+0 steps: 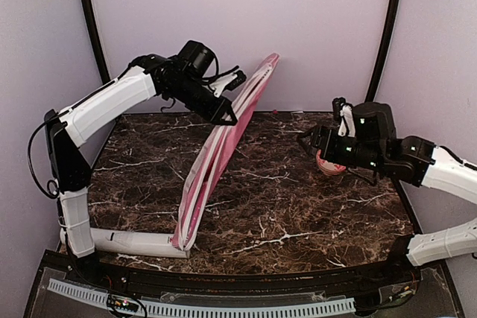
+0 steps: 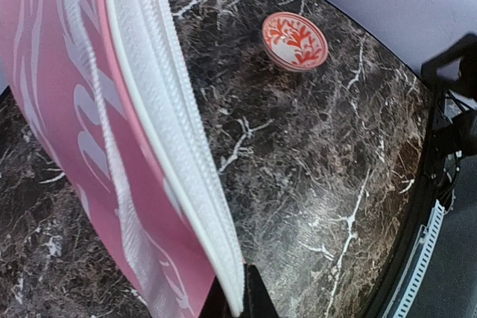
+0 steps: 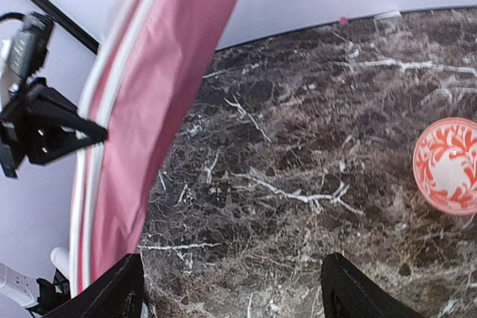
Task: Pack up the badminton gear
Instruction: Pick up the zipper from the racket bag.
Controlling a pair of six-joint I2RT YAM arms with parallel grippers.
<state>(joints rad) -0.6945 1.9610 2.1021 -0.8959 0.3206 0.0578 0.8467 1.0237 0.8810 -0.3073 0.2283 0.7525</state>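
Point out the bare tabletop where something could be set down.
Widest free patch: marble tabletop between the pink bag and the red-patterned lid, running to the near edge. A smaller one lies left of the bag, beyond the white tube. Crowded: near-left corner, where the tube lies at the bag's lower end.

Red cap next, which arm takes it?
Probably right. The right gripper is open and hangs close to the cap on the right side of the table. The left gripper is shut on the bag, holding it up.
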